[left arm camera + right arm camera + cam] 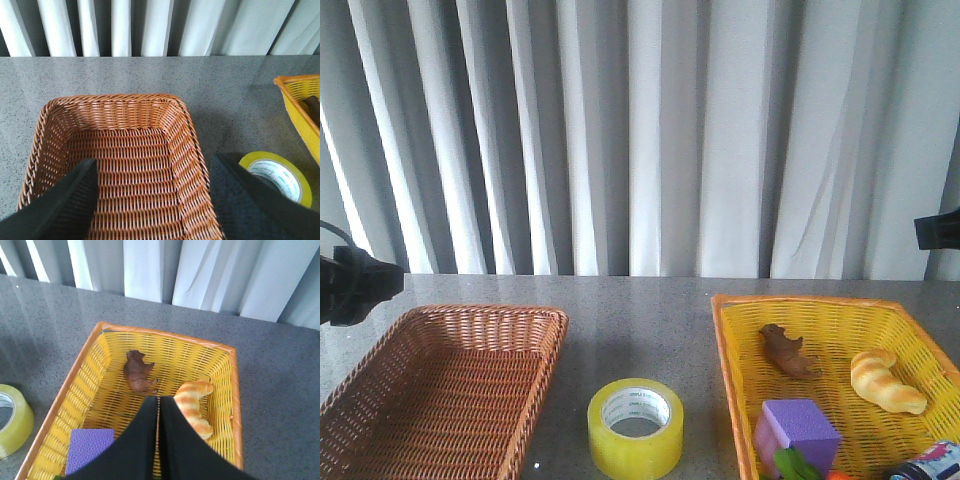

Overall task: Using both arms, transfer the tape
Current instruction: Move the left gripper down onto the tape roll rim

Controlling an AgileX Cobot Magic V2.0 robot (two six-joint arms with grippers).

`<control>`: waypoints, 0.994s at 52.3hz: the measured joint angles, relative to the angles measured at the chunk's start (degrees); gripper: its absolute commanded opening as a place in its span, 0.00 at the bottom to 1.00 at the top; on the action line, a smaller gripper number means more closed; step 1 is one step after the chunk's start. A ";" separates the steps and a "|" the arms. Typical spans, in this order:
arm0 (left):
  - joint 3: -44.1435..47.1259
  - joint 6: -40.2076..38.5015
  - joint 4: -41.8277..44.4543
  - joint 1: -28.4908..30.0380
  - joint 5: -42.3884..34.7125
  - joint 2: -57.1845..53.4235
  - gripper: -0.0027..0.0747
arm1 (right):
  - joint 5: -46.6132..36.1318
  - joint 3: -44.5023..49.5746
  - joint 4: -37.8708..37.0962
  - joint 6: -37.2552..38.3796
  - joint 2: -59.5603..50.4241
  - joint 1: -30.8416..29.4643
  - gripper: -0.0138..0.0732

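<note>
Soft, even daylight through pale curtains, faint shadows on the grey table, sharp focus, blurred near fingers.

You are looking at a staged test bench, a lab setup and not a home or shop. A grey speckled table runs up to a wall of plain pale curtains that close off the whole background. Past the left arm's spread jaws sits a brown wicker basket; under the right arm's closed jaws sits a yellow basket holding props: a toy animal, a fake croissant and a purple cube.
</note>
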 measured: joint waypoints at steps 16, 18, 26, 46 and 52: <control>-0.93 0.75 -5.81 -0.58 -0.08 0.17 0.64 | -2.54 5.33 -1.82 0.58 -4.33 0.00 0.15; -2.14 1.74 -6.86 -1.12 -0.01 0.47 0.64 | -2.21 5.32 -2.17 0.58 -4.33 0.00 0.15; -9.47 5.40 -8.22 -5.32 2.43 3.26 0.64 | -1.31 5.32 -2.58 0.58 -4.33 -0.07 0.15; -30.76 5.68 -6.66 -16.04 16.46 25.60 0.64 | -1.11 5.32 -2.58 0.58 -4.33 -0.07 0.15; -33.43 4.38 -3.98 -17.64 18.18 32.86 0.64 | -1.04 5.32 -2.58 0.58 -4.33 -0.07 0.15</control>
